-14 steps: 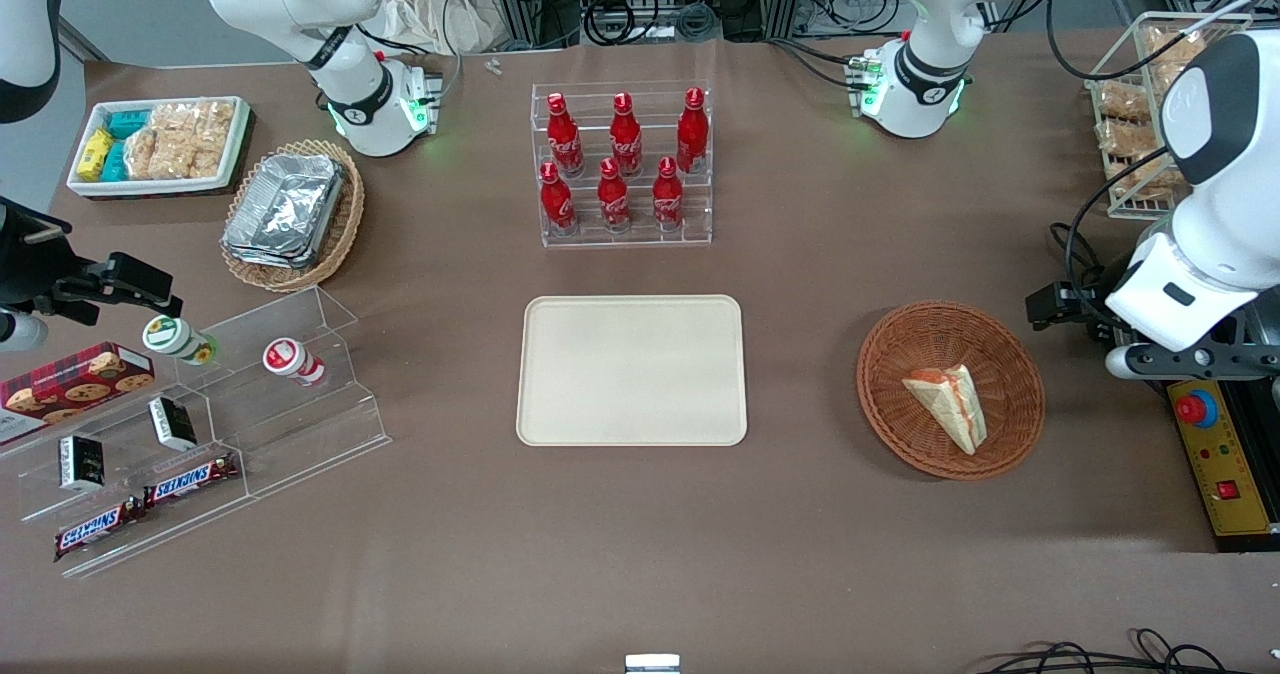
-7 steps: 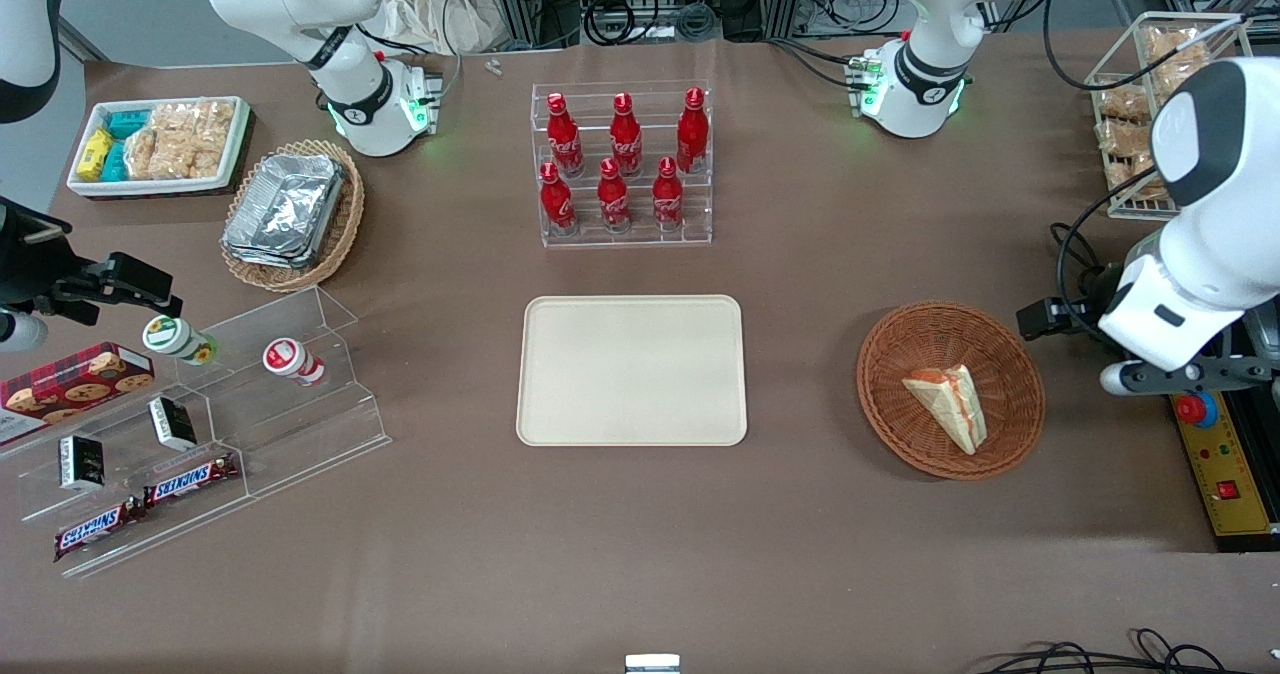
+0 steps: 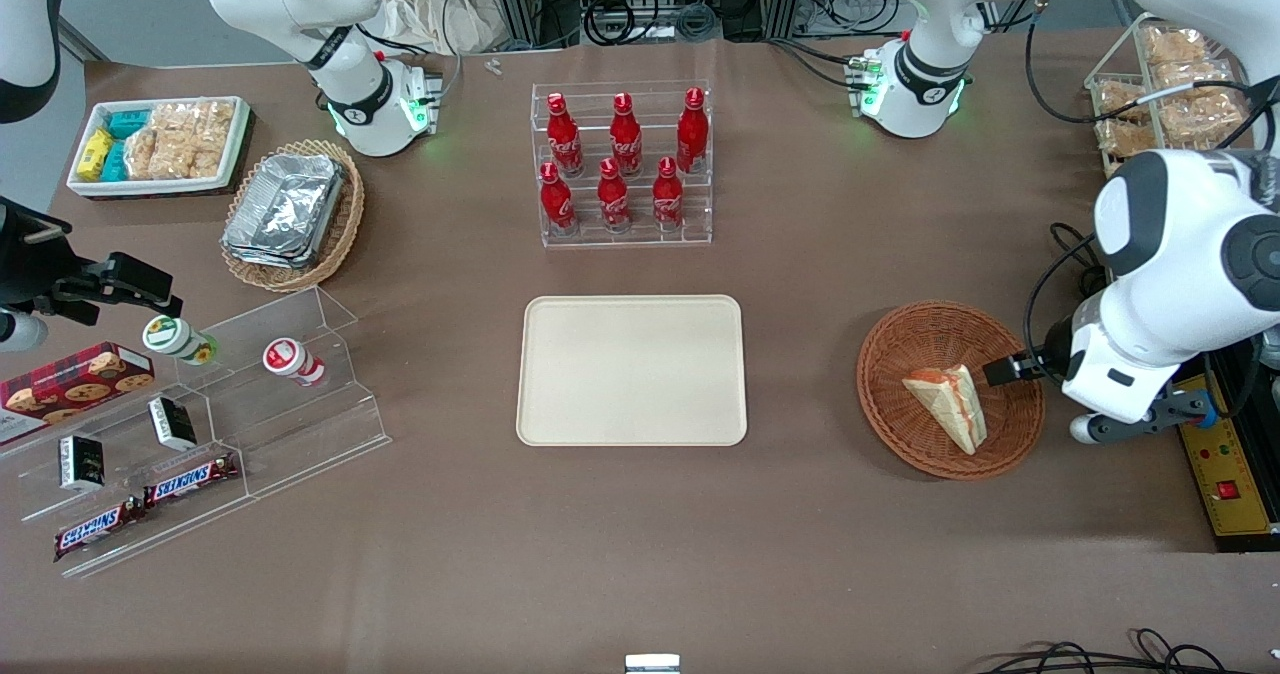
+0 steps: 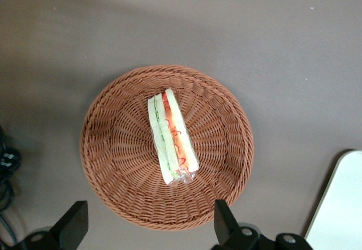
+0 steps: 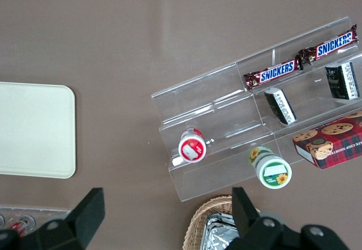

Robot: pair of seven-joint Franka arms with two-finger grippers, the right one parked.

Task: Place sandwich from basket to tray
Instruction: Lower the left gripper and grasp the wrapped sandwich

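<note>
The sandwich point(image 3: 948, 406) point(image 4: 171, 138), a white-bread wedge with red and green filling, lies in the reddish-brown wicker basket point(image 3: 900, 354) point(image 4: 113, 148). In the left wrist view my left gripper point(image 4: 148, 228) hangs open above the basket's rim, its two black fingertips point(image 4: 223, 220) set wide apart with nothing between them. It touches neither basket nor sandwich. In the front view the working arm's wrist point(image 3: 1125, 359) sits over the basket's edge on the working arm's side and the black fingers show. The cream tray point(image 3: 631, 370) point(image 4: 346, 205) lies bare at the table's middle.
An acrylic rack of red bottles point(image 3: 622, 164) stands farther from the front camera than the tray. A control box with a red button point(image 3: 1215, 454) sits beside the basket. A wire rack of snacks point(image 3: 1160, 104), a tan basket with foil containers point(image 3: 292, 214) and an acrylic snack stand point(image 3: 200, 424) stand around the table.
The working arm has swung down and toward the basket; its wrist went from beside the basket, near the control box, to over the basket's rim. The sandwich and tray have not moved.
</note>
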